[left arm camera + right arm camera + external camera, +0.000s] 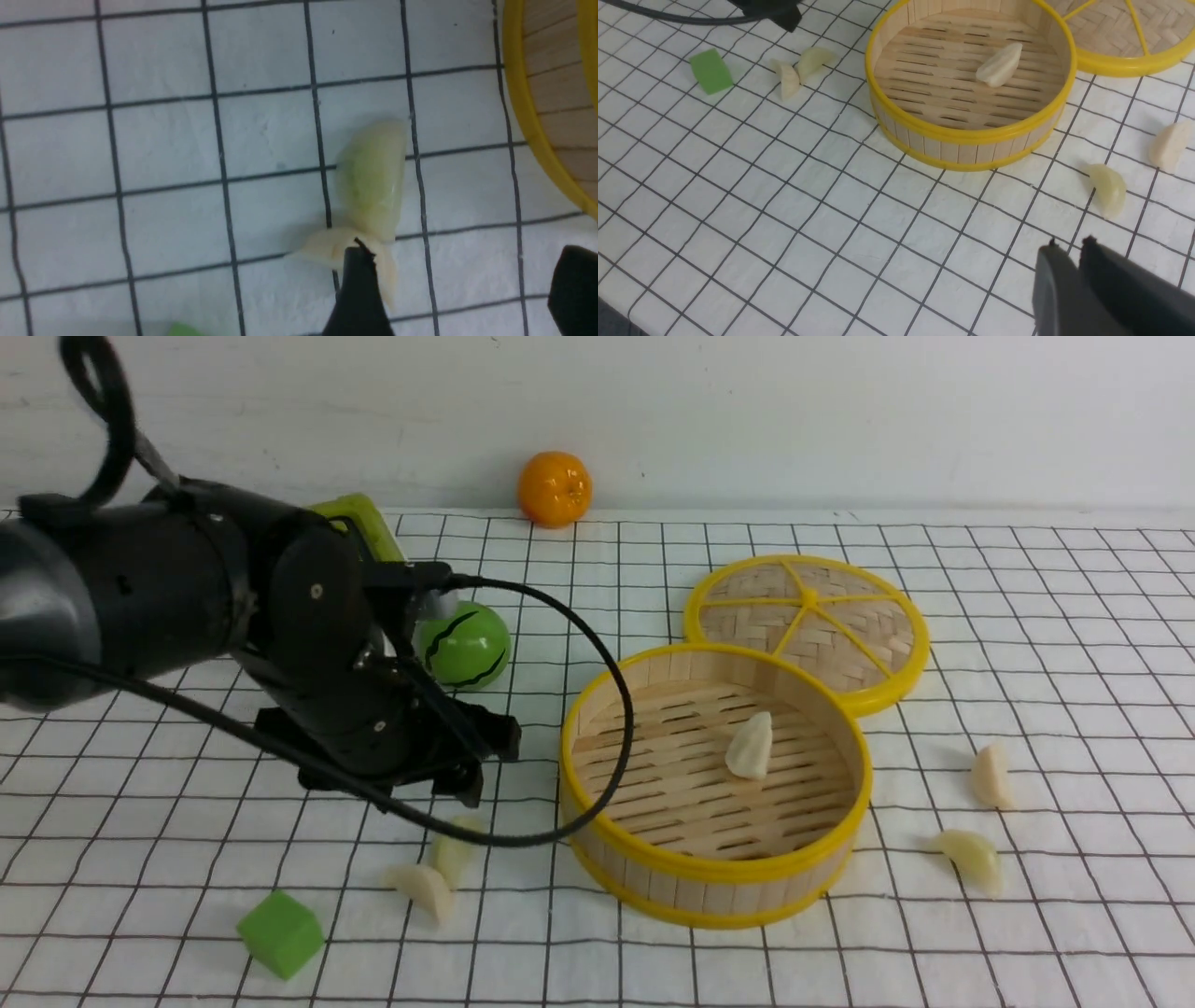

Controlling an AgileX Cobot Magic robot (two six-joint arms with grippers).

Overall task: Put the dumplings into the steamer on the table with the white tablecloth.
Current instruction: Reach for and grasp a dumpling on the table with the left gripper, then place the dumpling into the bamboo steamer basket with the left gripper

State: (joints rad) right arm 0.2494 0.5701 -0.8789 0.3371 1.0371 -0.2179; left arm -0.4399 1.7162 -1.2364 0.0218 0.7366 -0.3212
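Note:
The steamer [709,889] stands mid-table on the white tablecloth [1074,644], with one dumpling [750,747] on its slats. Two dumplings [453,851] [425,891] lie touching to its left. My left gripper [481,761] hovers just above them, open. In the left wrist view, one finger [357,289] overlaps the cream dumpling [327,245], which lies beside the greenish one [371,179]. Two more dumplings [991,775] [973,854] lie right of the steamer. My right gripper [1070,243] hangs high above the cloth, away from the dumplings [1108,189], fingers nearly together and holding nothing.
The woven lid [808,625] lies flat by the steamer's far side. A green cube [280,933] lies front left, a green striped ball [464,644] sits behind my left arm, and an orange [555,488] is at the wall. My left arm's cable loops over the steamer's rim.

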